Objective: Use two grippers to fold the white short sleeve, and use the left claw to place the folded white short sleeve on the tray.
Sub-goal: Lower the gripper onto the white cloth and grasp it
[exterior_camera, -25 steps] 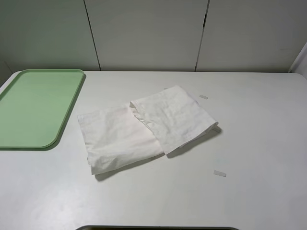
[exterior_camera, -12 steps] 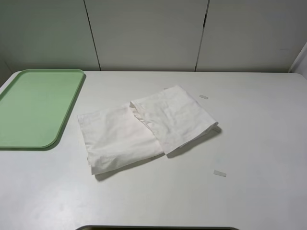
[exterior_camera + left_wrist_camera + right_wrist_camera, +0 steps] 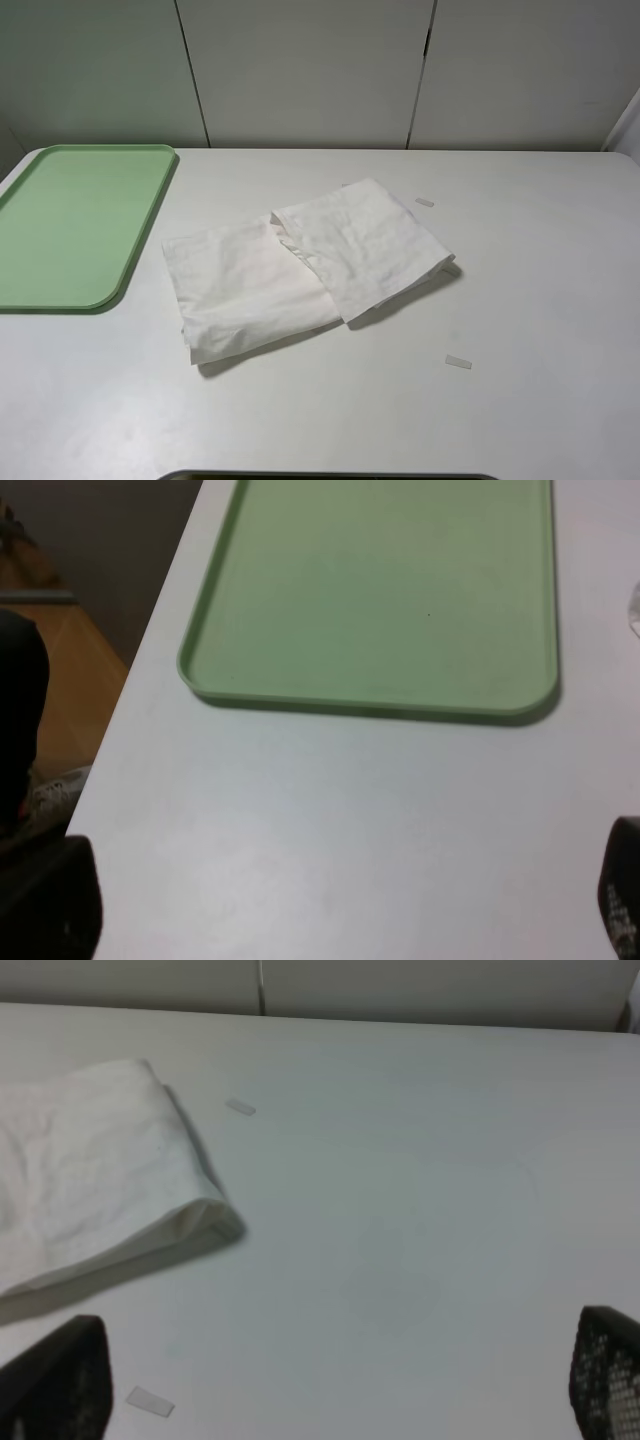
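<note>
The white table (image 3: 540, 300) fills most of the exterior high view, with pale wall panels behind it across the top of the frame. The tray (image 3: 70, 225), light green with a low rim and rounded corners, lies flat at the upper left of the frame, and nothing is on it; its near right corner is close to the cloth but apart from it.

The white short sleeve (image 3: 300, 265) lies in the middle of the frame, just clear of the tray's rim. It is folded into two flat panels set at a slant. The right panel overlaps the edge of the left one, and its thick doubled edge casts a shadow toward the lower right.

Neither arm appears in the exterior high view. In the left wrist view the left claw (image 3: 335, 910) is spread wide over bare table with the tray (image 3: 380, 590) beyond it, and it holds nothing. In the right wrist view the right claw (image 3: 330, 1380) is likewise spread wide and empty, with the shirt's folded edge (image 3: 90, 1180) ahead of one finger (image 3: 55, 1380).

Two small pale tape strips are stuck to the table. One (image 3: 425, 203) is just beyond the shirt's upper right corner, and the other (image 3: 458, 362) is at the lower right of it.
</note>
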Tool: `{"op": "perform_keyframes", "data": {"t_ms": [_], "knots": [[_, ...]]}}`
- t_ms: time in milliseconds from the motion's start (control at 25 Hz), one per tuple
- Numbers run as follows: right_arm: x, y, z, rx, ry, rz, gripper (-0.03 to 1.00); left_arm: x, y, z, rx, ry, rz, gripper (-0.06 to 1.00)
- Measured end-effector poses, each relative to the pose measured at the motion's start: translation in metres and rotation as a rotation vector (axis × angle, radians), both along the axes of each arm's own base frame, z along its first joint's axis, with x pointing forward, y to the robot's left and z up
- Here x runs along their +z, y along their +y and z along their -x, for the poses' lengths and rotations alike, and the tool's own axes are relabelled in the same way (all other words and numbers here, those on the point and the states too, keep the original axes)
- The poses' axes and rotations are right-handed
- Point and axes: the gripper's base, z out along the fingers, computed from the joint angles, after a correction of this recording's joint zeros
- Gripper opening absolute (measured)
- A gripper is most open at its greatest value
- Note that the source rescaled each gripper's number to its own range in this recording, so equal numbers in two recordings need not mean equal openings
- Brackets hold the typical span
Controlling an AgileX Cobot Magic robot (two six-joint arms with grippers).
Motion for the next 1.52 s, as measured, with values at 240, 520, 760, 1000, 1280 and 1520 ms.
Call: {"op": "perform_keyframes", "data": {"t_ms": [240,520,760,1000,1280,1520], "knots": [[0.0,0.0,0.0,0.0,0.0,0.0,1.0,0.0,0.0001,-0.0001,-0.01,0.0,0.0,1.0],[0.0,0.0,0.0,0.0,0.0,-0.001,1.0,0.0,0.0007,-0.0007,-0.067,0.0,0.0,1.0],[0.0,0.0,0.0,0.0,0.0,-0.001,1.0,0.0,0.0008,-0.0007,-0.069,0.0,0.0,1.0],[0.0,0.0,0.0,0.0,0.0,-0.001,1.0,0.0,0.0008,-0.0007,-0.069,0.0,0.0,1.0],[0.0,0.0,0.0,0.0,0.0,-0.001,1.0,0.0003,0.0008,-0.0009,-0.07,-0.003,0.0,1.0],[0.0,0.0,0.0,0.0,0.0,-0.001,1.0,0.0023,-0.0066,-0.0022,-0.122,-0.009,0.066,1.0]]}}
